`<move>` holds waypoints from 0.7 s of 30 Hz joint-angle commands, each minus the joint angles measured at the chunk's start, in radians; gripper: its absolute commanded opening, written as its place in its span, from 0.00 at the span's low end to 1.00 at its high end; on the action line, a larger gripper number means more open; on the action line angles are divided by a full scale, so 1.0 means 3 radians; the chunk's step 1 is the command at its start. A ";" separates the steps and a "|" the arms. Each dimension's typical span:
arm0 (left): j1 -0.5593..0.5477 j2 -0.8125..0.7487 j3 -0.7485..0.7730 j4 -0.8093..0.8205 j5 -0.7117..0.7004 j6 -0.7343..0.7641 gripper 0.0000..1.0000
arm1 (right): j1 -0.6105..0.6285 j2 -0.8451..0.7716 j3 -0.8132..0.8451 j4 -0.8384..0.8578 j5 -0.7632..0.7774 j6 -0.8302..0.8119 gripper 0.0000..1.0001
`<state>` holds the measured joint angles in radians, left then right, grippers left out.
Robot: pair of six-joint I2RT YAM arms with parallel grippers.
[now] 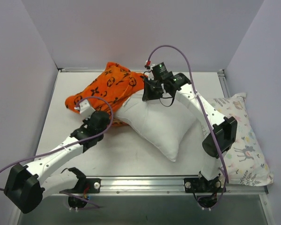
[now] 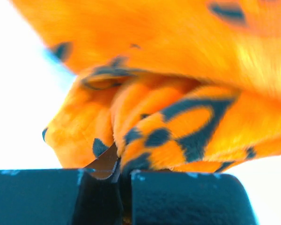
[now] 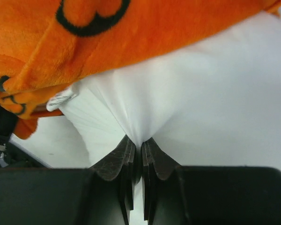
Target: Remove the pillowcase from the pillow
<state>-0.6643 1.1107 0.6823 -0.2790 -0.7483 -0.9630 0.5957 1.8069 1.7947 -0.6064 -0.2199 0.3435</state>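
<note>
1. I see the pillow (image 1: 164, 126) mostly bare. Its white body lies in the middle of the desk (image 1: 131, 161), with one corner pointing to the near edge.
2. The pillowcase (image 1: 110, 86) is bunched toward the far left corner of the desk. It covers only the far left end of the pillow.
3. I judge that most of the pulling is done. What is left is to free this last end, but I cannot tell how deep it sits inside the fabric.
4. The left gripper (image 2: 119, 176) is clenched, the jaws almost together, on a fold of the pillowcase at the left side of the bunch.
5. The right gripper (image 3: 140, 154) is also closed tight. It pinches a pleat of the pillow at its far edge, just beside the pillowcase.
6. A second, printed pillow (image 1: 243, 140) lies along the right edge of the desk, and neither gripper touches it.
</note>
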 commanded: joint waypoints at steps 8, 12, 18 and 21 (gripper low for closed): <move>0.0457 -0.1273 0.0435 -0.1258 -0.0528 0.0556 0.00 | -0.0232 -0.0408 0.0297 0.0017 -0.0029 -0.0015 0.00; -0.0120 -0.1243 0.1048 -0.1523 -0.0869 0.0817 0.00 | -0.0130 -0.0613 0.0108 0.0032 0.0007 -0.0036 0.00; -0.1250 -0.0529 0.2183 -0.1565 -0.1447 0.1527 0.00 | 0.0110 -0.1078 -0.0066 0.0058 -0.0340 0.0000 0.00; -0.1380 -0.0078 0.2766 -0.1682 -0.1495 0.1773 0.00 | 0.0137 -0.1140 -0.0158 0.0119 -0.0473 0.0036 0.00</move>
<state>-1.0489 0.9966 1.3769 -0.7818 -1.0508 -0.5613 0.6369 1.5421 1.7435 -0.6468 -0.3237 0.3622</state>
